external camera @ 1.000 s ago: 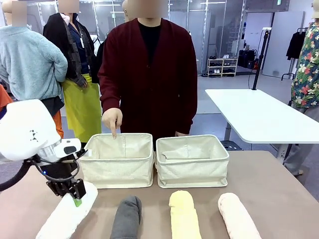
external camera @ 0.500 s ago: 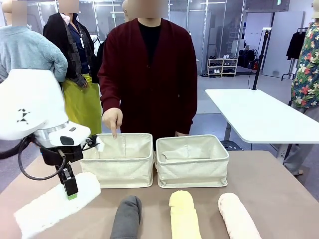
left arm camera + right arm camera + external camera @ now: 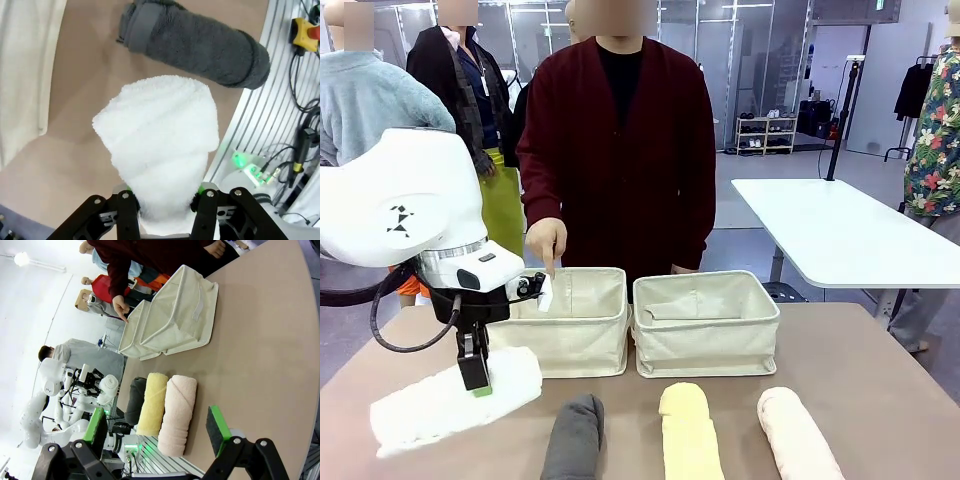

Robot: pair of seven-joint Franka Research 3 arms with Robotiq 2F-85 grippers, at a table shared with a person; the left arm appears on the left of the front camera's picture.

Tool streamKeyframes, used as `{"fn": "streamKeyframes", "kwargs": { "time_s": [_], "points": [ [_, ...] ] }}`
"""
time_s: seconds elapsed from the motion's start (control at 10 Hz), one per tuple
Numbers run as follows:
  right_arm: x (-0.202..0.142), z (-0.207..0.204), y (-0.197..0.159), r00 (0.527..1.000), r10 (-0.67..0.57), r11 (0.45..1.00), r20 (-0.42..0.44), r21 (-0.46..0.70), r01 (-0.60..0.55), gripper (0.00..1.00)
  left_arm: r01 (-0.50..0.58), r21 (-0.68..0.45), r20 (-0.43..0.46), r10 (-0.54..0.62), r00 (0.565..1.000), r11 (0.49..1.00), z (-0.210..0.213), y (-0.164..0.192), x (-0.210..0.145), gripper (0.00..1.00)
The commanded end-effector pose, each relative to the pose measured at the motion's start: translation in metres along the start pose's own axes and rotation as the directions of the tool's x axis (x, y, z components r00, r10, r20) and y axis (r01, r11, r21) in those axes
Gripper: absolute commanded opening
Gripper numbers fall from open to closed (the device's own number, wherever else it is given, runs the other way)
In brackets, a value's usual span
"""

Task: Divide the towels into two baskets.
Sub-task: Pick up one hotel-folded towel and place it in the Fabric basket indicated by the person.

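Towels, count: four. Baskets, count: two.

Front view, bottom edge: three rolled terry towels lie on the brown counter (image 3: 880, 380) in a row, parallel and apart. In order these are the dark grey towel (image 3: 575, 438) left of centre, the pale yellow towel (image 3: 688, 432) at centre and the pale pink towel (image 3: 798, 432) right of centre. Their near ends run off the bottom edge of the frame.

Lower left of the frame: the left tool (image 3: 476, 385) is clamped around the middle of the white rolled terry towel (image 3: 455, 400). The gripped part is raised and the roll slopes down to the left. Whether its low end touches the counter cannot be told.

In the right wrist view, the right tool (image 3: 157, 427) has its jaws wide apart and holds nothing.

A strip of bare counter separates the towel ends from the basket fronts. More bare counter lies right of the pale pink towel.

Mid frame: two rectangular cream canvas baskets stand side by side, almost touching, the left basket (image 3: 570, 340) and the right basket (image 3: 705, 350).

Far side: a person's hand (image 3: 546, 240) points one finger down at the far rim of the left basket.
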State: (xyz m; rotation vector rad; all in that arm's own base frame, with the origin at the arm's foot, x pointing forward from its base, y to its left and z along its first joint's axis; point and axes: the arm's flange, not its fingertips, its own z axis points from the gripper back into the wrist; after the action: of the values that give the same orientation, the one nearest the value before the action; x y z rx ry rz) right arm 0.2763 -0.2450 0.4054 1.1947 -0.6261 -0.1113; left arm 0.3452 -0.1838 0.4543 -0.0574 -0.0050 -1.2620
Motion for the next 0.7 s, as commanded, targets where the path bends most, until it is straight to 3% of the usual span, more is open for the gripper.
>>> {"fn": "streamKeyframes", "kwargs": {
  "time_s": [0.0, 0.1, 0.3, 0.5, 0.6],
  "points": [
    [-0.001, 0.002, 0.002, 1.0, 0.011, 1.0, 0.008, 0.013, -0.011, 1.0, 0.003, 0.0, 0.004, -0.003, 1.0, 1.0, 0.0, 0.001, -0.001, 0.37],
    [-0.001, 0.002, 0.002, 1.0, 0.011, 1.0, 0.008, 0.013, -0.011, 1.0, 0.261, 0.176, 0.029, -0.27, 0.962, 0.949, 0.005, -0.016, -0.017, 0.37],
    [-0.001, 0.002, 0.002, 1.0, 0.011, 1.0, 0.008, 0.013, -0.011, 1.0, 0.371, 0.282, -0.047, -0.373, 0.927, 0.885, 0.03, -0.009, 0.012, 0.37],
    [-0.001, 0.002, 0.002, 1.0, 0.011, 1.0, 0.008, 0.013, -0.011, 1.0, 0.424, 0.309, -0.136, -0.402, 0.905, 0.851, 0.054, 0.017, 0.041, 0.37],
    [-0.001, 0.002, 0.002, 1.0, 0.011, 1.0, 0.008, 0.013, -0.011, 1.0, 0.479, 0.298, -0.13, -0.462, 0.877, 0.826, 0.062, 0.029, 0.053, 0.37]
  ]
}}
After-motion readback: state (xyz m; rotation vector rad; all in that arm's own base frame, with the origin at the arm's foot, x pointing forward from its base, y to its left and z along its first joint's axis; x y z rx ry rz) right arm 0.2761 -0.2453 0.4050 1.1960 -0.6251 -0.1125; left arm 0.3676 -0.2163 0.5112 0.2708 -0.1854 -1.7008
